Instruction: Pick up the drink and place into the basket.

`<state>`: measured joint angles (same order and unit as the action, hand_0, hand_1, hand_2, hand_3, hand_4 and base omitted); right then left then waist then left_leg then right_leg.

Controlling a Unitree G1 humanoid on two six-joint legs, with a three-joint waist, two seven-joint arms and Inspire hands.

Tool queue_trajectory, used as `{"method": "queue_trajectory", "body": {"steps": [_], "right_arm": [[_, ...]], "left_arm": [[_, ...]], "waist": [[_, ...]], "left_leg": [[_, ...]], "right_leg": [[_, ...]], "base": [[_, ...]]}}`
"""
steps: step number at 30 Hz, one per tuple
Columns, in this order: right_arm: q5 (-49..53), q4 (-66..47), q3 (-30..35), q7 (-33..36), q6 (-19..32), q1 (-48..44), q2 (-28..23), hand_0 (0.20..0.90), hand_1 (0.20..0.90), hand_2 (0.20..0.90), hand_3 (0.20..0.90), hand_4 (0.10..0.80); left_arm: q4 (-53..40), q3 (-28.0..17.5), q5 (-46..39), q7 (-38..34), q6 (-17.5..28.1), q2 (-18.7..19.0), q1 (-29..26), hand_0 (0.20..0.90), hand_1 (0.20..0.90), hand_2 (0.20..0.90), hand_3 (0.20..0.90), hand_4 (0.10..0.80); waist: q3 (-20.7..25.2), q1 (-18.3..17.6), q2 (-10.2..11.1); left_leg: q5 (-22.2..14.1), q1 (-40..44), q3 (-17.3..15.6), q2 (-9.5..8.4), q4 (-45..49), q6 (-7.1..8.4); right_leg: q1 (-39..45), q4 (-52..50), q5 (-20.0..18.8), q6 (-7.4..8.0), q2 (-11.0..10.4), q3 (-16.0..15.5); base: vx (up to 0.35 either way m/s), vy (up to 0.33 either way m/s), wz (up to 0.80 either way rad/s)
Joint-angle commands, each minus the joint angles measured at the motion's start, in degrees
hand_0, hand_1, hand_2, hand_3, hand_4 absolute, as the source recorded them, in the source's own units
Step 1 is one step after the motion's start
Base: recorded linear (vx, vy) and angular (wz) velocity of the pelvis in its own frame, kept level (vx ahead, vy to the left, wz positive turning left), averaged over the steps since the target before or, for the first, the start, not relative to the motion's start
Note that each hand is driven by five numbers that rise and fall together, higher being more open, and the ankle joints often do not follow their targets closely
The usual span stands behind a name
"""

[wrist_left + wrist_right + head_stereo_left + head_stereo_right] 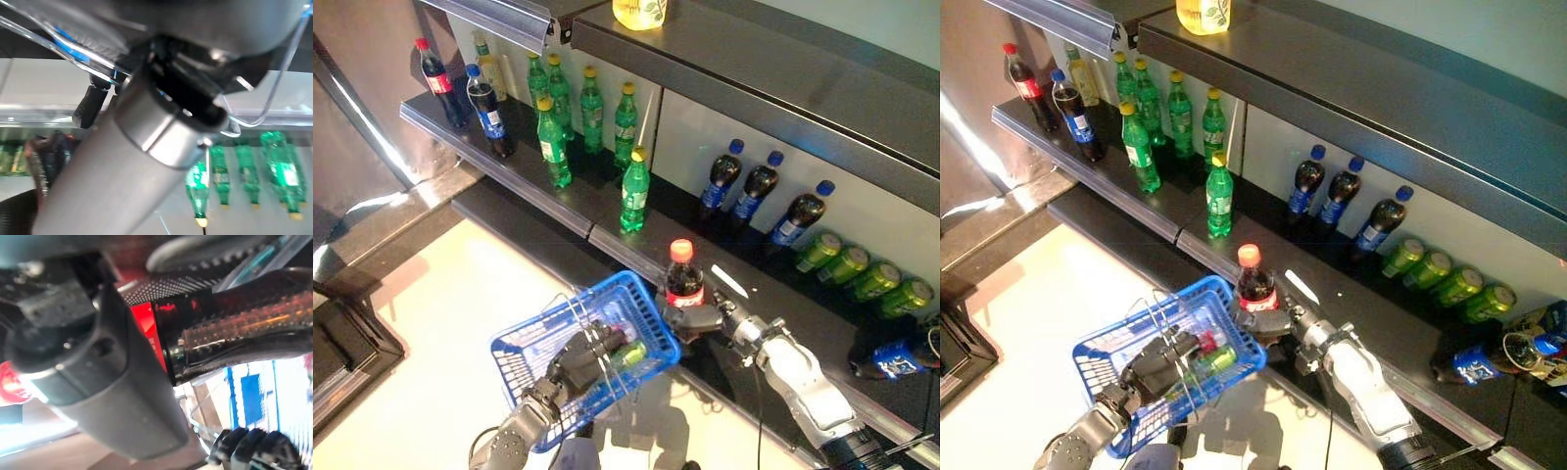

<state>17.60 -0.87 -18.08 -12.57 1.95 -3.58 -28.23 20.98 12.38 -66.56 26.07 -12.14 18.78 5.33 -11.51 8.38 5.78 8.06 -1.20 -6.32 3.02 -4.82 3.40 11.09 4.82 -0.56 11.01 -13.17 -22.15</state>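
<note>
Gripping cola bottle (683,281), red cap up: right hand (700,318), fingers wrapped around its lower body, just beside blue basket (530,343) right rim. Left hand (576,354) curled around wire handle. Green can (628,353) inside. Pale floor (440,304) open left.

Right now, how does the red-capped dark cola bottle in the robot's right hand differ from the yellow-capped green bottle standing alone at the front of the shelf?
The red-capped dark cola bottle has dark contents and a red label; the yellow-capped green bottle is green with a green label. The cola bottle is gripped by the right hand beside the blue wire basket, which the left hand holds; the green bottle stands untouched on the dark shelf. Both are upright, capped plastic bottles.
</note>
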Motion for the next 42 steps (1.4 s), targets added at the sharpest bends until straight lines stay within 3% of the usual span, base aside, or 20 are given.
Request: {"method": "queue_trajectory", "body": {"steps": [1,12,25,42], "right_arm": [[3.1,-5.6,-0.1,2.3,12.1,-7.0,-0.8,0.300,0.300,0.300,0.200,0.100],[2.1,-5.1,-5.2,5.1,12.5,-10.9,0.0,0.300,0.300,0.300,0.200,0.100],[2.8,-6.1,-7.7,3.9,14.8,-12.0,-0.4,0.300,0.300,0.300,0.200,0.100],[1.8,-5.3,-9.2,7.8,16.9,-14.5,0.2,0.300,0.300,0.300,0.200,0.100]], "left_arm": [[-21.3,0.0,-7.8,14.9,6.0,-3.0,-8.3,0.300,0.300,0.300,0.200,0.100],[-29.6,1.2,-9.1,15.0,5.3,-0.7,-9.5,0.300,0.300,0.300,0.200,0.100],[-37.3,-0.6,-11.2,16.1,5.7,2.5,-9.0,0.300,0.300,0.300,0.200,0.100],[-44.7,-0.9,-12.1,21.4,-0.3,6.2,-8.7,0.300,0.300,0.300,0.200,0.100]], "waist": [[8.3,3.4,-1.6],[8.2,7.1,-0.9],[7.9,10.4,0.4],[6.8,16.2,2.7]], "left_leg": [[-5.4,5.9,-1.0,2.56,-0.2,0.56],[-4.4,4.3,4.1,2.01,-0.2,0.86],[-4.2,3.3,10.1,0.60,-0.2,0.65],[-4.2,2.6,19.1,-1.74,-0.2,0.81]], "right_leg": [[-3.3,-3.4,-1.4,-3.97,4.2,1.4],[-2.8,-3.8,-0.6,-4.57,5.1,0.8],[-3.3,-4.2,-0.2,-4.71,5.8,2.6],[-3.4,-5.4,0.4,-5.20,6.3,2.7]], "base": [[-0.042,-0.021,0.16],[-0.001,-0.007,0.22],[0.006,-0.015,0.19],[0.014,-0.027,0.28]]}}
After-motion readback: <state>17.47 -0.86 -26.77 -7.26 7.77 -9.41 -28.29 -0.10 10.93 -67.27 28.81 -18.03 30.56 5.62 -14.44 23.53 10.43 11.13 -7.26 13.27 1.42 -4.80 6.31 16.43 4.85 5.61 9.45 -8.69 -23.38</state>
